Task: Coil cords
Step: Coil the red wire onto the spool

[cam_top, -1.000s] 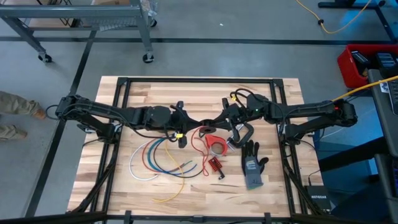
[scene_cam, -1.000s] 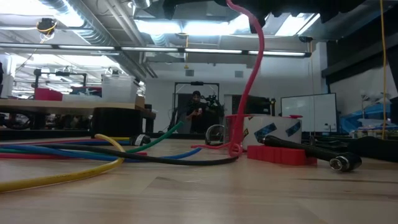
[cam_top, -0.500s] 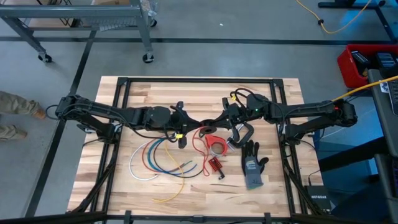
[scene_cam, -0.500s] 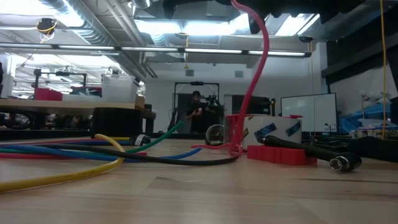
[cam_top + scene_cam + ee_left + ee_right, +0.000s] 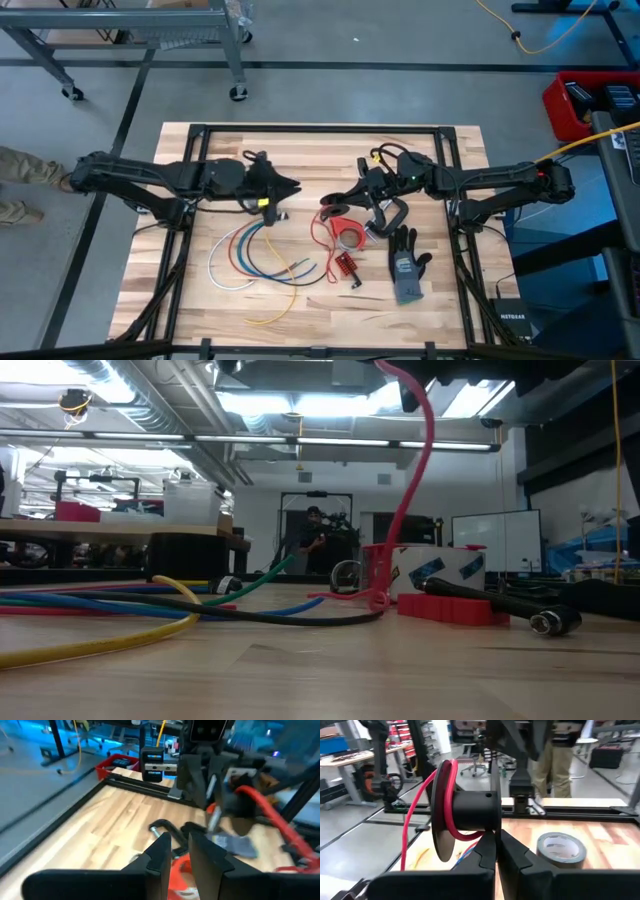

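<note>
The right gripper [image 5: 345, 194] is at mid-table with its fingers closed on a black spool [image 5: 465, 810] — the red cord [image 5: 451, 815] is wound around it and trails down to a red tangle on the wood. The left gripper [image 5: 290, 186] is just to the left, fingers slightly parted with nothing between them. The white, blue, green and yellow cords [image 5: 255, 258] curve on the table [image 5: 200, 150] nearer and to the left — a grey tape roll [image 5: 561, 848] lies under the left arm and a glove [image 5: 405, 265] lies right.

- Right hand [image 5: 496, 851]: fingers together, tips at a black spool [image 5: 465, 811].
- Red cord [image 5: 451, 795] wound on spool; one strand trails down.
- Grey tape roll [image 5: 562, 847] lies on wooden counter [image 5: 610, 845].
</note>
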